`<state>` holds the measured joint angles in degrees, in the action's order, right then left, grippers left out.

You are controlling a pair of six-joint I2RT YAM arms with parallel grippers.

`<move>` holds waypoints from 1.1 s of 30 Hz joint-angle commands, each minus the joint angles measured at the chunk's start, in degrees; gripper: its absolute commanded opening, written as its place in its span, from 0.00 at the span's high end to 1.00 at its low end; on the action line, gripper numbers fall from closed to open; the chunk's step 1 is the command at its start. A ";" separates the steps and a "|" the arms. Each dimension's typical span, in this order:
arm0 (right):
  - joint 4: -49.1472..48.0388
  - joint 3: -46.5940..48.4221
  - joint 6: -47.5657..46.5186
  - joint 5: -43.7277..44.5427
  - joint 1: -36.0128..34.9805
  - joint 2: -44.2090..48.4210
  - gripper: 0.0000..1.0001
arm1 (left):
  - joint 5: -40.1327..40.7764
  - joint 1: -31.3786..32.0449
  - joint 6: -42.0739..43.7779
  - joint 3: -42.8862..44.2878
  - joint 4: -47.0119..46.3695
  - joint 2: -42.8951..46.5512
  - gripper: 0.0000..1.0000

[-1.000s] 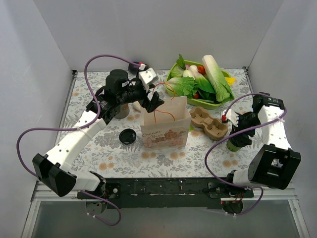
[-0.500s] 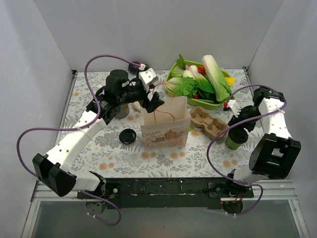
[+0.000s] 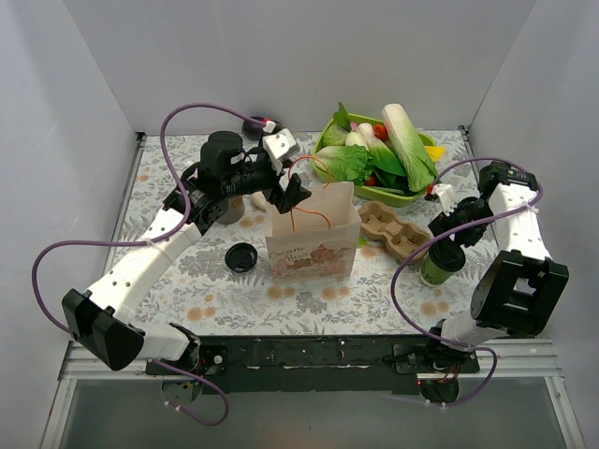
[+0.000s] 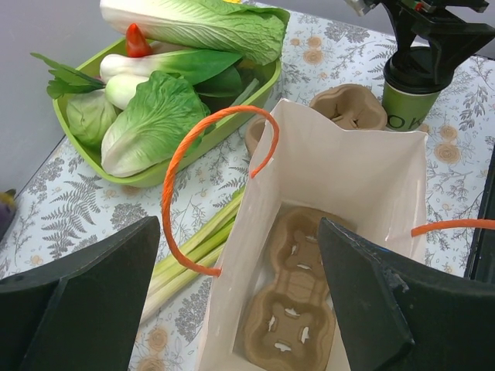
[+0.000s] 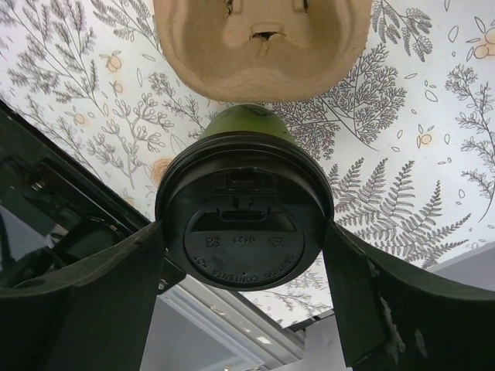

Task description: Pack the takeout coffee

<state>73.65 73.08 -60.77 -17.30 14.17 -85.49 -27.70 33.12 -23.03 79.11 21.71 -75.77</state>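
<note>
Overhead: right gripper [image 3: 447, 251] pinches the cup [image 3: 436, 271] at its top, well right of the bag [image 3: 314, 245].
Left wrist: left gripper [image 4: 238, 232] is spread above the bag's mouth.
Right wrist: fingers [image 5: 116, 294] press the lid [image 5: 246, 232]. The cup is likely light and crushable (lids pop off), so holding the body seems safer.

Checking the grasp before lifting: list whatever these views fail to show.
- Right wrist view: the black lid hides what the takeout coffee holds, and its base, so lift-off is unclear.
- Top view: the right fingers cover the takeout coffee's top; contact is too small to judge.
- Left wrist view: the left fingers are cut off by the lower edge; whether they touch the paper bag is unclear.
</note>
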 commanded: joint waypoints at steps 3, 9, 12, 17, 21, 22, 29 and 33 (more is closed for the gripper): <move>1.50 6.63 11.72 -1.86 -0.11 -1.78 0.99 | -1.47 -0.25 -0.70 1.04 -1.32 -0.70 0.16; 1.41 14.26 17.79 6.72 -0.11 -3.18 0.99 | -1.13 -0.17 -1.93 3.41 -1.50 -1.14 0.17; 1.06 18.84 20.25 10.69 -0.02 -4.06 0.99 | 0.19 -0.25 -2.90 4.56 -1.50 -1.14 0.17; 1.32 37.89 26.48 10.54 -0.02 -8.54 0.99 | 2.04 -0.52 -4.57 10.35 0.78 -1.66 0.17; 1.50 49.51 28.78 -2.34 -0.11 -9.78 0.99 | 1.25 -2.35 -4.22 17.91 7.01 -3.94 0.17; 1.50 51.96 28.17 -6.74 -0.11 -9.61 0.99 | 1.34 -2.97 -3.78 18.88 10.33 -4.21 0.17; -0.95 55.51 30.97 -45.40 -7.03 -6.80 0.99 | -0.59 -9.22 1.22 21.79 22.66 -5.27 0.18; -3.42 50.77 29.84 -46.96 -16.08 -2.84 0.99 | -2.09 -9.13 0.88 20.12 25.75 -5.27 0.18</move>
<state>72.90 126.17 -31.62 -51.40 5.72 -93.12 -27.49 23.68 -23.64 100.14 40.71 -81.28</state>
